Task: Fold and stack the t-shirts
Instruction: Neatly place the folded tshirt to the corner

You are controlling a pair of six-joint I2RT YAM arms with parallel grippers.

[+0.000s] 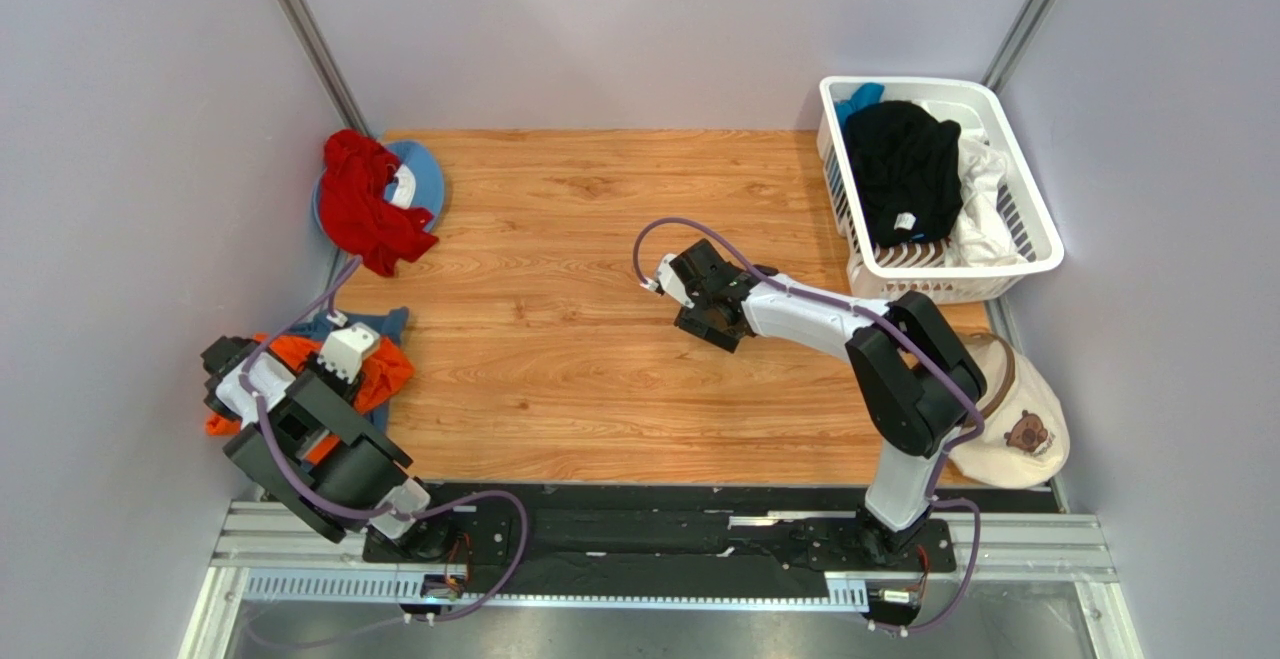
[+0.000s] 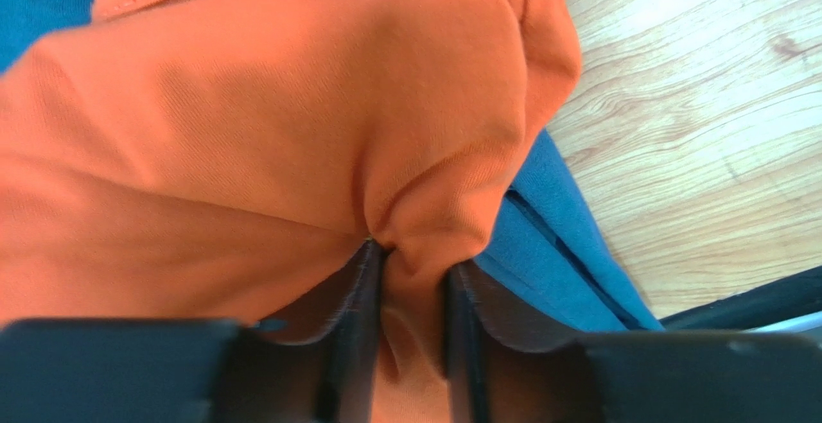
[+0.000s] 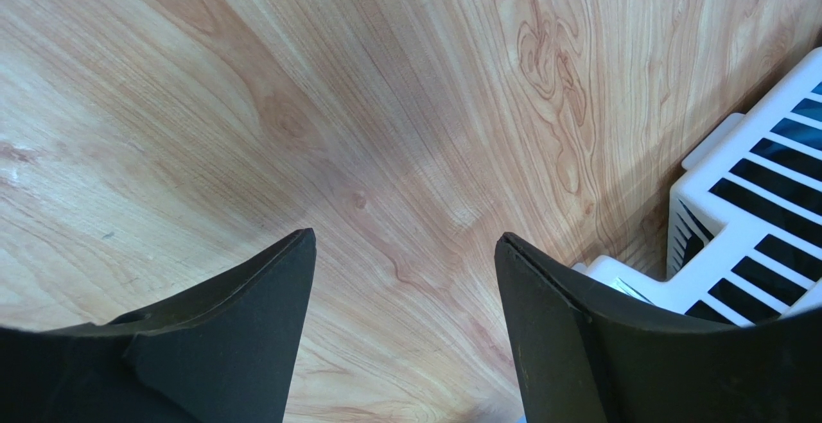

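An orange t-shirt (image 1: 394, 367) lies crumpled on a dusty blue t-shirt (image 1: 383, 323) at the table's left edge. My left gripper (image 1: 367, 371) is down in that pile. In the left wrist view its fingers pinch a fold of the orange t-shirt (image 2: 270, 125) between them at the left gripper (image 2: 413, 259), with the blue t-shirt (image 2: 550, 240) underneath. My right gripper (image 1: 694, 287) hovers open over bare wood mid-table. In its wrist view nothing is between the right gripper (image 3: 405, 250) fingers. A black t-shirt (image 1: 905, 164) and a white t-shirt (image 1: 984, 194) lie in the basket.
The white slatted basket (image 1: 1037, 224) stands at the back right, and its corner (image 3: 743, 202) shows in the right wrist view. A red cloth (image 1: 365, 206) sits on a blue disc (image 1: 422, 172) at the back left. A beige bear-face bag (image 1: 1022, 427) lies at the right front.
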